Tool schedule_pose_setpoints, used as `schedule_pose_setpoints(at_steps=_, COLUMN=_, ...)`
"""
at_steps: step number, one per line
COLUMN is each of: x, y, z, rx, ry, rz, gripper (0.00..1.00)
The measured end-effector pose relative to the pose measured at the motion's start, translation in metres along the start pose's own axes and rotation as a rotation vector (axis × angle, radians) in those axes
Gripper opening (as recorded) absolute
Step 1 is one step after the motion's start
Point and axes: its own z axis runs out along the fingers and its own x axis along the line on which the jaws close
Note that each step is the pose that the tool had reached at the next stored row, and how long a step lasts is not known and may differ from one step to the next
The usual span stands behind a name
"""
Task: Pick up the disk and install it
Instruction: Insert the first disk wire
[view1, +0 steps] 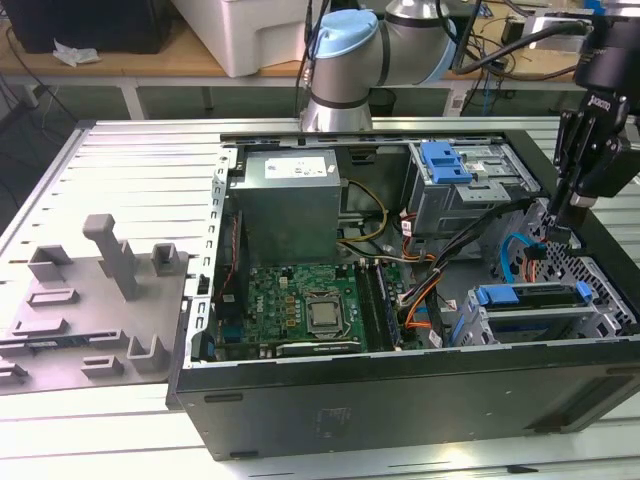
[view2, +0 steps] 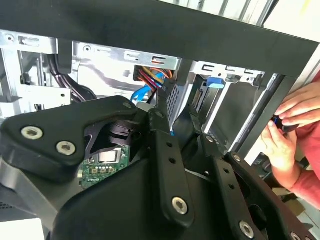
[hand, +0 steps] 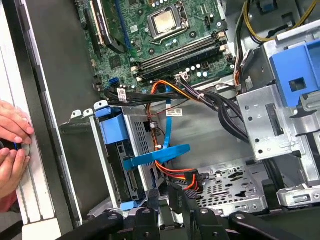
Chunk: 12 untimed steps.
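Note:
The disk (view1: 530, 297) sits in the drive cage at the near corner of the open computer case on the exterior view's right, its blue rail facing up. In the first wrist view the disk (hand: 119, 162) stands on edge in that cage under a blue tab. My gripper (view1: 553, 232) hangs just behind the cage, above the perforated case floor and beside a blue ribbon cable (hand: 165, 152). Its jaws are partly open, most likely closed on something. The fingertips (hand: 175, 194) lie close to an orange-and-black cable plug, and the gripper (view2: 160, 112) points into the case.
A second cage with a bare blue bracket (view1: 445, 160) stands further back. The grey power-supply box (view1: 290, 200) and the green motherboard (view1: 300, 310) take up the case's other side. A person's hands (hand: 11, 145) rest just outside the case wall by the cage. A grey fixture plate (view1: 90, 300) lies on the exterior view's left.

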Motion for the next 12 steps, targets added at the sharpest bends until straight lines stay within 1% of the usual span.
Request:
schedule_pose_setpoints(at_steps=1, x=-0.0017, y=-0.0001, z=0.0011, rx=0.0005, ry=0.0063, rz=0.004, gripper=0.33)
schedule_pose_setpoints(at_steps=3, x=-0.0044, y=0.0004, z=0.0022, rx=0.0022, ry=0.0156, rz=0.008, gripper=0.33)
schedule_pose_setpoints(at_steps=4, x=-0.0068, y=0.001, z=0.0028, rx=0.0044, ry=0.0241, rz=0.009, gripper=0.33)
schedule_pose_setpoints(at_steps=5, x=-0.0086, y=0.0015, z=0.003, rx=0.0061, ry=0.0306, rz=0.01, gripper=0.33)
schedule_pose_setpoints(at_steps=7, x=-0.0125, y=0.0025, z=0.0032, rx=0.0108, ry=0.0472, rz=0.012, gripper=0.33)
schedule_pose_setpoints(at_steps=8, x=-0.0143, y=0.003, z=0.0033, rx=0.0133, ry=0.0561, rz=0.012, gripper=0.33)
schedule_pose_setpoints(at_steps=9, x=-0.0161, y=0.0035, z=0.0032, rx=0.0163, ry=0.0666, rz=0.013, gripper=0.33)
schedule_pose_setpoints(at_steps=10, x=-0.0194, y=0.0044, z=0.003, rx=0.0218, ry=0.0862, rz=0.015, gripper=0.33)
schedule_pose_setpoints(at_steps=12, x=-0.0234, y=0.0054, z=0.0031, rx=0.0261, ry=0.1018, rz=0.016, gripper=0.33)
